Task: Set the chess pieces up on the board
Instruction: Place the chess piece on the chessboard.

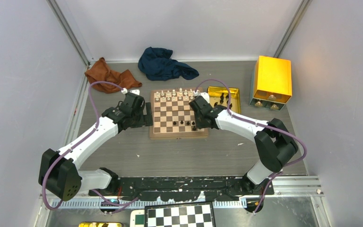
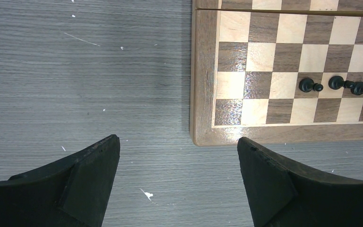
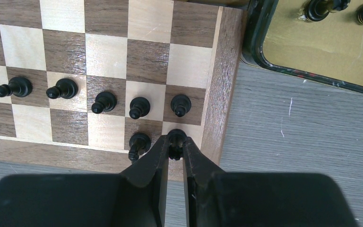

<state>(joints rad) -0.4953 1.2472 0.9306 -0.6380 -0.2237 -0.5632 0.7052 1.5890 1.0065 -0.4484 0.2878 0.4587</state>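
The wooden board (image 1: 178, 136) lies mid-table, and its rim (image 3: 224, 85) runs down the right wrist view. My right gripper (image 3: 176, 142) is shut on a tiny black chess piece (image 3: 176, 136) standing on the board's near right corner square. Beside it is another black piece (image 3: 139, 141), and several more (image 3: 105, 101) form a row one rank further in. Seen from above, the right gripper (image 1: 201, 126) is over that corner. My left gripper (image 2: 177, 138) is open and holds nothing, over bare table just off the board's near left corner (image 2: 201, 135).
A gold tin tray (image 3: 312, 56) with black pieces (image 3: 319, 7) sits right of the board. White pieces (image 1: 172, 94) line the far rank. A brown cloth (image 1: 108, 73), a blue cloth (image 1: 163, 64) and a yellow box (image 1: 272, 80) lie at the back. A black-and-white board (image 1: 179, 215) is at the near edge.
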